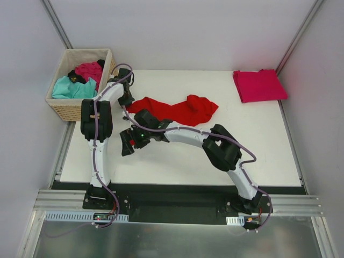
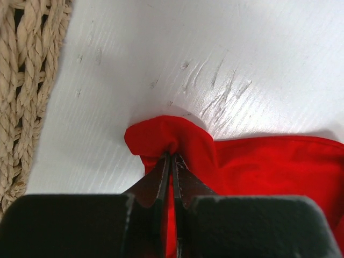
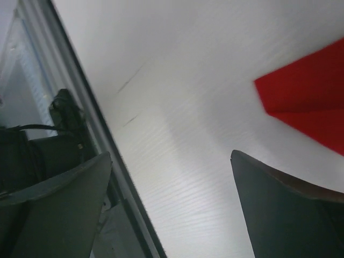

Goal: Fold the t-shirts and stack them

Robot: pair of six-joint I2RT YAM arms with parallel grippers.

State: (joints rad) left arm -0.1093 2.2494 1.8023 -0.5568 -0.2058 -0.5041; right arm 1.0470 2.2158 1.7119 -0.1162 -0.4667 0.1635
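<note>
Beside the basket (image 1: 65,109), the left claw (image 2: 171,157) clamps the red t-shirt (image 1: 177,110); the right claw (image 3: 171,156) gapes nearby.

On the worktop (image 1: 177,161) a loose shirt (image 1: 177,110) lies just past the centre, stretched from 9 toward 3 o'clock. A folded shirt (image 1: 259,85) sits well apart from it in the 1 o'clock corner. A basket (image 1: 64,110) stands at the worktop's 10 o'clock corner, with several shirts (image 1: 72,86) heaped in it. The left end effector (image 1: 127,99) is at the loose shirt's 9 o'clock end, near the basket, clamped on the cloth's edge. The right end effector (image 1: 129,142) hovers at 6 o'clock of that end, over bare worktop.
</note>
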